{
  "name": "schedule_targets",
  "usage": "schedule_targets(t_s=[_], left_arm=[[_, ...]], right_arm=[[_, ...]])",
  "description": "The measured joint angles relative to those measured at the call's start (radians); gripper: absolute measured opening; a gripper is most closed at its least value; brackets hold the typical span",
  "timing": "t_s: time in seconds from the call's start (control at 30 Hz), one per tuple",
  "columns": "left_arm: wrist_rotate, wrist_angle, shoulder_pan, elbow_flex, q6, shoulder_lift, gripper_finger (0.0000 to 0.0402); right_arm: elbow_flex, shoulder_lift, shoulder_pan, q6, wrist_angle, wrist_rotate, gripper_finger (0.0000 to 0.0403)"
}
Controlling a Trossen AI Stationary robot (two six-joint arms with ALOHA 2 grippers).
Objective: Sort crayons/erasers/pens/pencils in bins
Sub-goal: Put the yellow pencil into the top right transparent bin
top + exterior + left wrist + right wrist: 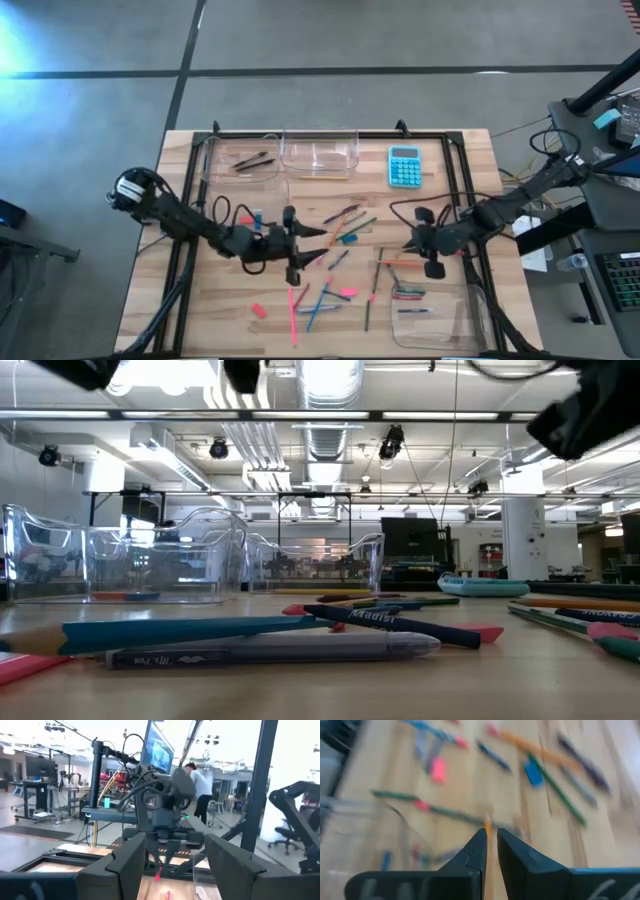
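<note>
Coloured pens, pencils and crayons [340, 262] lie scattered on the wooden table, with pink erasers [258, 311] and a blue eraser [348, 239] among them. Clear bins stand at the far left [245, 160], the far middle [320, 155] and the near right [435, 315]. My left gripper [305, 247] hovers open over the middle of the table, its fingers [125, 865] wide apart and empty. My right gripper [415, 245] is right of the scatter, shut and empty above a thin orange stick [487, 827]. The thin orange stick lies on the table below its two fingertips [479, 840]; only a short end [487, 826] shows past them. In the left wrist view the fingers [164, 851] point roughly level, and a reddish end [157, 876] lies beyond them.
A turquoise calculator [404, 165] lies at the far right. The far left bin holds dark pens, and the near right bin holds several sticks. A black frame [330, 133] runs along the table's far edge and sides. A person [200, 785] stands in the room beyond the table.
</note>
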Motion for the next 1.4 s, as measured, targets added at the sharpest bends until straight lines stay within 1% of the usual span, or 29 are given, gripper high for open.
schedule_targets(t_s=[0.1, 0.2, 0.33, 0.43, 0.67, 0.83, 0.93, 1.13, 1.4], left_arm=[[0.0, 0.043, 0.0, -0.032, -0.018, -0.001, 0.0192], [0.001, 0.04, 0.0, -0.028, -0.018, -0.002, 0.0192], [0.003, 0.027, 0.0, -0.012, -0.018, 0.0, 0.0192], [0.004, 0.024, 0.0, -0.008, -0.018, 0.0, 0.0192], [0.004, 0.006, 0.0, -0.008, -0.019, 0.001, 0.0192], [0.004, -0.001, 0.0, -0.008, -0.02, 0.001, 0.0192], [0.004, -0.002, 0.0, -0.008, -0.021, 0.001, 0.0192], [0.004, -0.003, 0.0, -0.009, -0.021, 0.001, 0.0192], [0.004, -0.021, -0.001, -0.008, -0.021, 0.002, 0.0192]], right_arm=[[-0.012, 0.0, -0.039, 0.086, -0.096, -0.016, 0.0038], [-0.035, 0.005, -0.081, 0.153, -0.156, -0.073, 0.0041], [-0.09, 0.014, -0.115, 0.157, -0.109, -0.155, 0.0053], [-0.131, 0.03, -0.134, 0.145, -0.072, -0.191, 0.0076], [-0.175, 0.092, -0.156, 0.104, 0.019, -0.198, 0.0148], [-0.175, 0.149, -0.156, 0.063, 0.107, -0.217, 0.0179], [-0.175, 0.193, -0.156, 0.043, 0.147, -0.225, 0.0186], [-0.175, 0.297, -0.156, 0.001, 0.212, -0.283, 0.0187], [-0.172, 0.388, -0.155, -0.015, 0.237, -0.294, 0.0187]])
